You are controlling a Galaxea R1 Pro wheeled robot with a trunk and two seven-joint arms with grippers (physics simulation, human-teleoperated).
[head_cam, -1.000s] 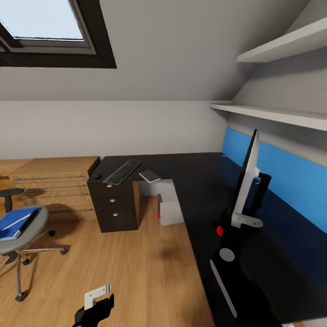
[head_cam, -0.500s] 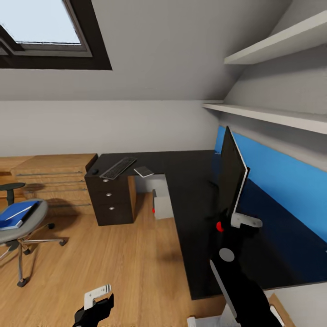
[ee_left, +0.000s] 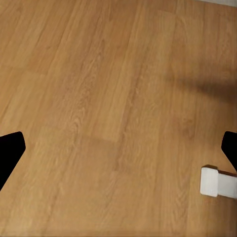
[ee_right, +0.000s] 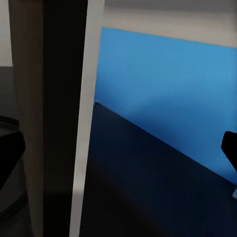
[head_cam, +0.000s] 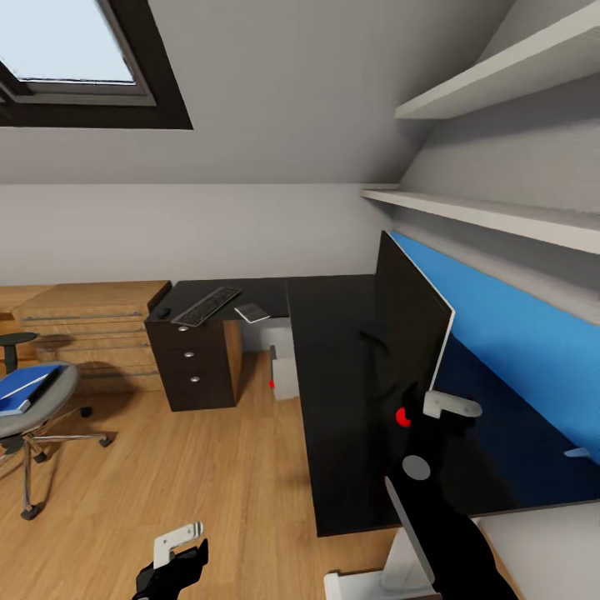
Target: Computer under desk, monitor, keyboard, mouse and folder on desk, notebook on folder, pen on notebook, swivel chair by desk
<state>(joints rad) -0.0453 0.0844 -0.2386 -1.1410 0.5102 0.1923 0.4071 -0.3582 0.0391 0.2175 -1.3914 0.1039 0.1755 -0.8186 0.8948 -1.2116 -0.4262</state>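
floor point(head_cam: 208, 467): light wood planks, satin | desk point(head_cam: 333, 400): matt black | swivel chair point(head_cam: 33, 408) base: shiny metal

monitor point(head_cam: 408, 325) upright on desk point(head_cam: 333, 392) | keyboard point(head_cam: 206, 306) far end | folder point(head_cam: 25, 389) on swivel chair point(head_cam: 33, 417)

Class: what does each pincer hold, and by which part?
Left pincer: nothing. Right pincer is at the monitor's lower edge; a firm hold cannot be told.
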